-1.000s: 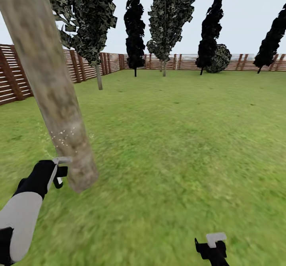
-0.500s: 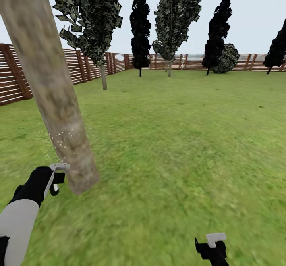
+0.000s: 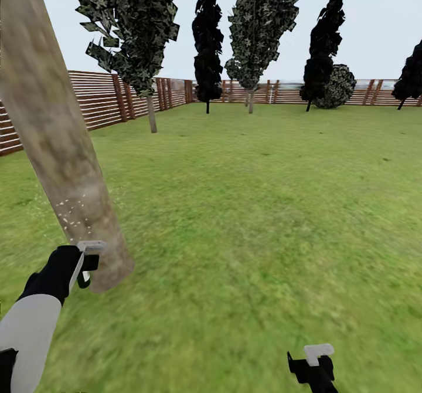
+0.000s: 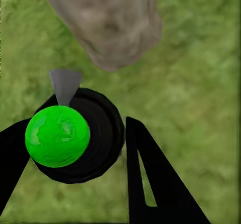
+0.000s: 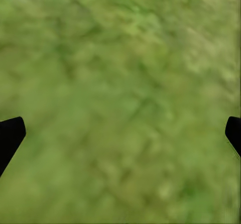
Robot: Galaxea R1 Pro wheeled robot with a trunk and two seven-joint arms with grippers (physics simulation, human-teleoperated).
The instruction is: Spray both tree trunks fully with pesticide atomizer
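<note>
A: Head view. Left gripper (image 3: 88, 261) sits low beside the near tree trunk (image 3: 61, 141), just short of its base. Pale specks dot the bark right above the gripper; I take them for spray landing. The trunk leans up out of frame, so the crown is hidden. Lawn (image 3: 264, 205) all round, slatted fence (image 3: 111, 97) behind, dark narrow cypress-like trees (image 3: 206, 35) along it. Right gripper (image 3: 313, 363) hangs low over grass, well apart from the trunk.

B: Left wrist?

A: Pesticide atomizer (image 4: 75, 138) is clamped between the left gripper's black fingers (image 4: 150, 184): dark round body, bright green cap, grey nozzle aimed at the foot of the trunk (image 4: 108, 25). Nozzle and bark are near, not touching.

B: Right wrist?

A: Grass, with two black fingertips (image 5: 11, 133) at the edges of the frame, spread wide, nothing between them.

B: How to do this step well?

A: My judgement: hold the nozzle square to the bark and sweep slowly up and around. The specks cover only a low patch, so most of this trunk looks unsprayed. Work round it, then go to the second tree.
</note>
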